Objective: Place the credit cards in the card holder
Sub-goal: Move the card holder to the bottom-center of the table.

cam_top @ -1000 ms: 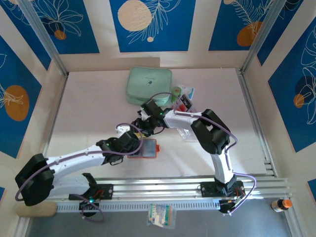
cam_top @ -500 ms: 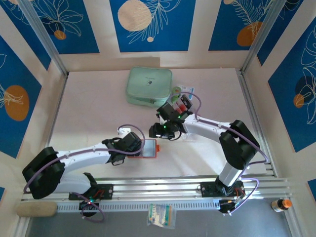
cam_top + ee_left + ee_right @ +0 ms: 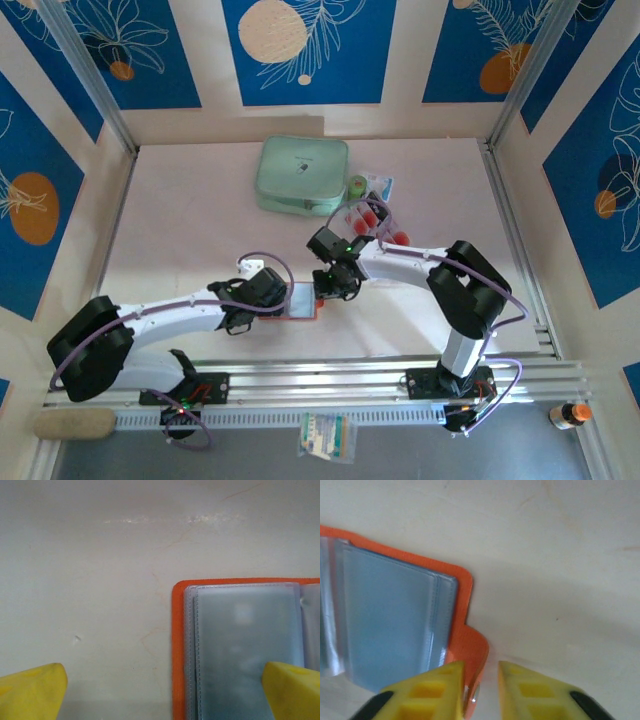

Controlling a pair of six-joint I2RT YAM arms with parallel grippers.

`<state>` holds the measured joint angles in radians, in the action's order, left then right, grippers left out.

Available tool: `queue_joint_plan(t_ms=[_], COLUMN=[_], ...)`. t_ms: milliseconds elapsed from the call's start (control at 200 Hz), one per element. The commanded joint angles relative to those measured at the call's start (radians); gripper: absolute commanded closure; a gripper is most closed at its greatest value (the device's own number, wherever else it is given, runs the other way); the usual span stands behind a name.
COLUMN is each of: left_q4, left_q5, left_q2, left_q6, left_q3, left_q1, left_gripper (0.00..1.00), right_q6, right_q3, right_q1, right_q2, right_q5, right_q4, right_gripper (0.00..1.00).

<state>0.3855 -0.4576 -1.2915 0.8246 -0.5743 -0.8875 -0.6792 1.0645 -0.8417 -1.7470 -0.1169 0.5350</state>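
card holder (image 3: 395, 615) first: its snap tab (image 3: 476, 662) sits between the fingers of the right gripper (image 3: 481, 682). the fingers stand close together, with a sliver of table showing on one side of the tab. i cannot tell whether they truly pinch it or only bracket it. a grip there would make sense, since holding the tab would pin the orange cover flat and stop the holder sliding when a card is pushed in.

the left gripper (image 3: 162, 692) is spread wide and holds nothing. one fingertip (image 3: 295, 690) hangs over a frosted pocket and the other is over bare table, so it straddles the holder's opposite edge. i read that as a bracing or pocket-opening stance, not a pick.

moving outward, the holder lies open with its pockets up and the orange cover beneath. the pockets are too cloudy to say whether a card is already inside. in the top view it rests near the front middle of the table (image 3: 180, 220), and the two arms meet over it from either side.

the credit cards (image 3: 375, 216) lie well apart from it, farther back and to the right, just beside the mint-green case (image 3: 302, 175). neither gripper carries one. by my reckoning the holder is being readied and steadied, and fetching the cards is not yet done.
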Motion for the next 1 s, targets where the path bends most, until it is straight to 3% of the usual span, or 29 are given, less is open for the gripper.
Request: queue_joint_plan(t_ms=[0,145,515,745,995], left_q4=[0.02,0.009,-0.025,-0.024,-0.027], left_q5=[-0.021,-0.014,0.007,0.005,0.005], left_q2=[0.009,-0.004,-0.039,-0.04,-0.042], left_q6=[-0.018,-0.029,-0.028,-0.031,-0.032], left_q3=[-0.023,-0.025,-0.004,-0.005,-0.006], left_q1=[0.01,0.009,0.01,0.01,0.009], left_gripper=[0.0,0.0,0.0,0.0,0.0], right_q6=[0.004,0.019,0.023,0.078,0.217], right_q3=[-0.015,-0.036,-0.065,-0.018,0.105], right_q1=[0.013,0.038,0.059,0.102,0.249], right_q2=[0.025,0.053,0.076,0.149,0.259], right_q5=[-0.035,-0.03,-0.019,-0.009,-0.099], right_q4=[0.026,0.023,0.025,0.084,0.215], right_gripper=[0.91,0.99,0.99,0.7,0.65])
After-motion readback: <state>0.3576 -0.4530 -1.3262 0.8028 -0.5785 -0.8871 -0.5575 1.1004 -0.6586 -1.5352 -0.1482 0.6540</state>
